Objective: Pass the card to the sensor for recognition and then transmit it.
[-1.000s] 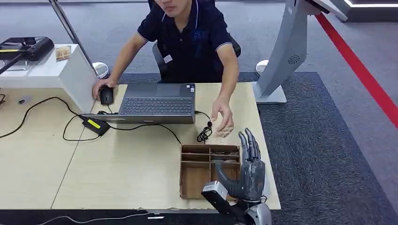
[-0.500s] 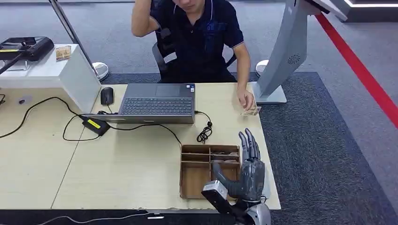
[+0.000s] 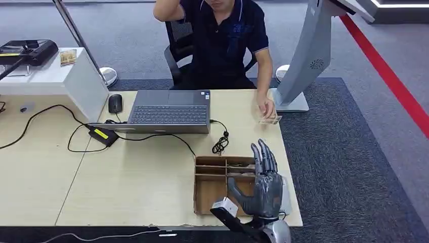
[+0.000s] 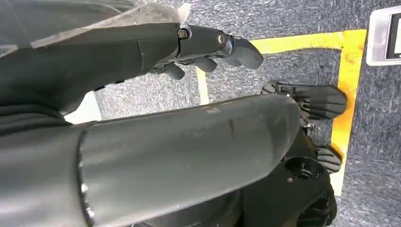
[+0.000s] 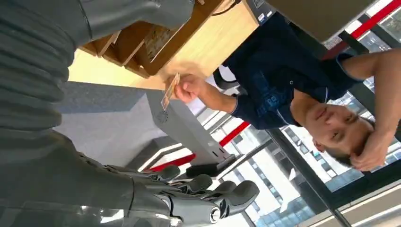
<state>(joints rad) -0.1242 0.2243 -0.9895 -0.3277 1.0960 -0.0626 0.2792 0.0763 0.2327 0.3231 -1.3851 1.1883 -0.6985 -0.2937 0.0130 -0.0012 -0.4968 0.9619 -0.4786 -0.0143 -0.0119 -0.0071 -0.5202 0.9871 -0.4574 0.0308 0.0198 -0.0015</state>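
Your right hand (image 3: 264, 183) hovers with fingers apart, holding nothing, over the wooden tray (image 3: 210, 185); beyond the tray, a person's hand (image 3: 265, 107) holds the card (image 3: 271, 120); your left hand's (image 4: 208, 47) state I cannot tell.

The bench (image 3: 152, 177) is pale wood; the compartment tray (image 3: 212, 185) on it is brown. Behind the tray, the laptop (image 3: 169, 110) is dark grey, its cable (image 3: 162, 136) black. The carpet (image 3: 344, 167) is speckled dark grey with a red stripe (image 3: 394, 83).

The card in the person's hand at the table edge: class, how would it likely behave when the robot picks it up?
The card looks thin and flat, so probably light and fairly stiff. If laid flat on the table, it may slide rather than lift. The right hand, with thick fingers, might struggle to get under its edge.
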